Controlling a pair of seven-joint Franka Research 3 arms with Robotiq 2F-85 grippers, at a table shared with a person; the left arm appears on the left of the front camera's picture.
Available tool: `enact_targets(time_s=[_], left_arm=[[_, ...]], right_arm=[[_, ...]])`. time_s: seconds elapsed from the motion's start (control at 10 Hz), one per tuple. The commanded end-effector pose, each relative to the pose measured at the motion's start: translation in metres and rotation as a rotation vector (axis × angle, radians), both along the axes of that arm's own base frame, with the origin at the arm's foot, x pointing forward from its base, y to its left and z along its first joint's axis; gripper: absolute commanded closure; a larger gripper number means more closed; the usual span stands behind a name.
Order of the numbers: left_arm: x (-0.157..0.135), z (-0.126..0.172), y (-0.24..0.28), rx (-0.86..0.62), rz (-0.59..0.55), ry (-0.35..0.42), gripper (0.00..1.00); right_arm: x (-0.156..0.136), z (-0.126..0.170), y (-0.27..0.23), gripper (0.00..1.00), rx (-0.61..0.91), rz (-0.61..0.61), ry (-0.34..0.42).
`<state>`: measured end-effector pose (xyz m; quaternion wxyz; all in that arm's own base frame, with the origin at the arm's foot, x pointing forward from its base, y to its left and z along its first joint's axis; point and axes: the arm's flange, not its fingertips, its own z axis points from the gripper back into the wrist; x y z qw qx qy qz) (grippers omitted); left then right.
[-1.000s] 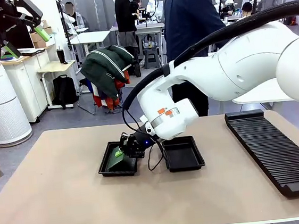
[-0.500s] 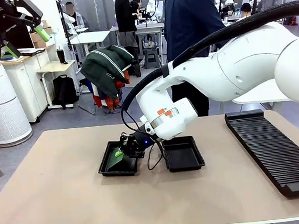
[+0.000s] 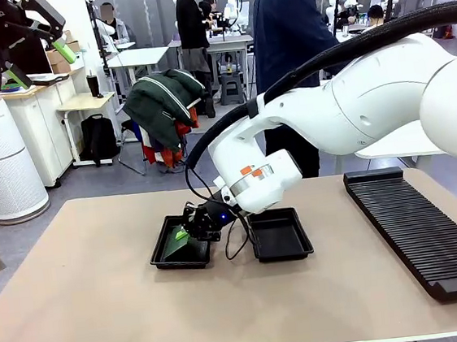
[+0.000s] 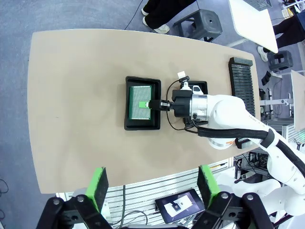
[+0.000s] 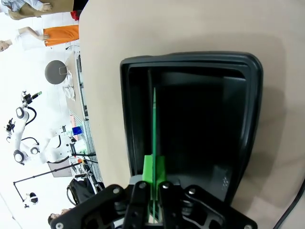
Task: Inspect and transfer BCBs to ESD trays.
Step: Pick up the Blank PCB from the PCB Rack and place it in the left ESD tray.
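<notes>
My right gripper (image 3: pixel 185 233) is shut on a BCB (image 3: pixel 176 243), a thin green board that tilts down into the left ESD tray (image 3: pixel 166 260). In the right wrist view the BCB (image 5: pixel 154 119) shows edge-on, pinched between the fingers (image 5: pixel 148 168) over the black tray (image 5: pixel 238 119). From high above, the left wrist view shows the board (image 4: pixel 140 101) lying flat-faced within that tray (image 4: pixel 128 119), with the right gripper (image 4: pixel 153 104) at its edge. The second ESD tray (image 3: pixel 280 236) sits just to the right, with nothing in it. My left gripper (image 3: pixel 42 66) hangs open far above the table's left side, holding nothing.
A long black ribbed rack (image 3: pixel 418 229) lies along the table's right side. A person in a dark blue jacket (image 3: pixel 292 34) stands at the far edge. The right arm's cable (image 3: pixel 238 243) loops between the two trays. Bare tabletop (image 3: pixel 87 300) spreads to the left and front.
</notes>
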<state>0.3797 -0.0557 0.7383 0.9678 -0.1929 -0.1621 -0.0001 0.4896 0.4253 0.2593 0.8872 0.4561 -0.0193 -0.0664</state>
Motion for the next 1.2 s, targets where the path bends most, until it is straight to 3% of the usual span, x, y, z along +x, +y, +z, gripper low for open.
enact_targets(time_s=[0.0, 0.6, 1.1], left_arm=[[-0.001, -0.001, 0.002, -0.001, 0.002, 0.001, 0.00], [-0.001, -0.001, 0.002, -0.001, 0.002, 0.001, 0.00], [-0.001, -0.001, 0.002, -0.001, 0.002, 0.001, 0.00]], right_arm=[[-0.001, 0.005, 0.003, 0.98, -0.036, 0.013, 0.023], [-0.004, 0.042, 0.015, 0.72, -0.179, 0.026, 0.010], [0.006, 0.083, 0.040, 0.49, -0.580, 0.050, 0.011]])
